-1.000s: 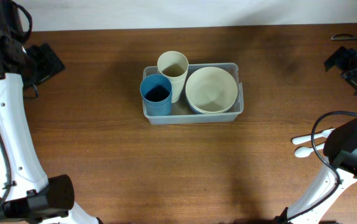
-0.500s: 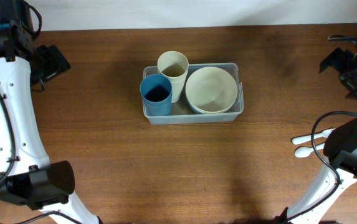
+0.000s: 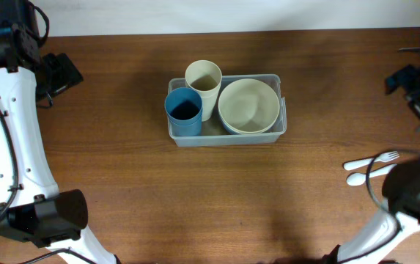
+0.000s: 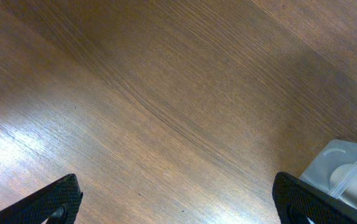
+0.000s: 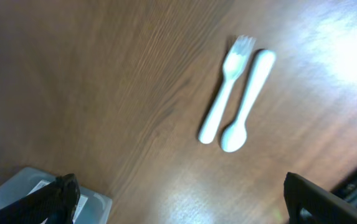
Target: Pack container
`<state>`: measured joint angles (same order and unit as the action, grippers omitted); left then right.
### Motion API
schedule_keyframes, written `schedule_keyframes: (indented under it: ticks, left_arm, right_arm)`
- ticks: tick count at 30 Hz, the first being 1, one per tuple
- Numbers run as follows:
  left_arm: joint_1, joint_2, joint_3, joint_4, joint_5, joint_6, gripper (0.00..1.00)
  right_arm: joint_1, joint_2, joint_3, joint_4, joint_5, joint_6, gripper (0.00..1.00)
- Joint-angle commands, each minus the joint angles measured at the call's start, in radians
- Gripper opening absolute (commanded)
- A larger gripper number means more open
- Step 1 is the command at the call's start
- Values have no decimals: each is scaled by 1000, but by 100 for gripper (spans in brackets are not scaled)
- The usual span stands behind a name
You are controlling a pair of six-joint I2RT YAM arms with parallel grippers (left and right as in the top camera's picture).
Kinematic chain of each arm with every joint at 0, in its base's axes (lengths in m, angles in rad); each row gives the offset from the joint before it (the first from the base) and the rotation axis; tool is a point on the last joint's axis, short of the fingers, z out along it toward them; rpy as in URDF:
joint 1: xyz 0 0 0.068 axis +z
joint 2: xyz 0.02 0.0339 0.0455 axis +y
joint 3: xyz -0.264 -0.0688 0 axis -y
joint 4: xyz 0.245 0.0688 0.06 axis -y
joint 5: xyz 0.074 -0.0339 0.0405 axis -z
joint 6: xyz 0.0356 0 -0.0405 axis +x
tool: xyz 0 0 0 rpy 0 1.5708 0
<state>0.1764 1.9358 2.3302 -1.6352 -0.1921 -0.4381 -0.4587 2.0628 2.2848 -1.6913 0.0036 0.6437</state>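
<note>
You are working over a brown wooden surface, and the container is sitting at its centre, with its long axis running 9 to 3 in the overhead view. It is already carrying a cream bowl in its 3 o'clock half. A blue cup and a cream cup are standing upright at the 9 o'clock end (the cream one is rising over the 12 o'clock rim, and I cannot tell whether its base is fully inside).

Both end effectors are hanging well apart from the container. The left end effector is out at its 9 to 10 o'clock and the right end effector at its 2 to 3 o'clock. Each is holding its jaws spread wide, with nothing gripped between them in the wrist views.

What is remaining loose, as I judge it, is a white fork and a white spoon. They are lying side by side at the container's 4 o'clock, so close together that I cannot tell whether they are touching. From the right end effector they are lying near, between 6 and 7 o'clock, while the left one is sitting far across the surface, so the right arm is looking like your pick. Their long axes are running roughly 9 to 3, fork tines toward 3 and spoon bowl toward 9, so you are likely needing the jaws closing along the 12-to-6 line.
</note>
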Motion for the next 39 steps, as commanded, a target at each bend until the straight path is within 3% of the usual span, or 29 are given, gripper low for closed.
schedule_keyframes:
  ticks: [1,8,21,34,39]
  left_arm:
    - [3,-4,8,0,-7,8,100]
    - [3,-4,8,0,-7,8,100]
    - [3,-4,8,0,-7,8,99]
    - [3,-4,8,0,-7,8,100]
    - [3,-4,8,0,-7,8,100]
  right_arm:
    - [-6,-215,-65,-8,97,40,99]
    - [-6,-341,-353,68,140,159,99]
    - [-8,-345,-884,501,28,212,99]
    - [-6,-340,-967,621,26,225,99]
    - [-5,-340,-967,645,-6,88,99]
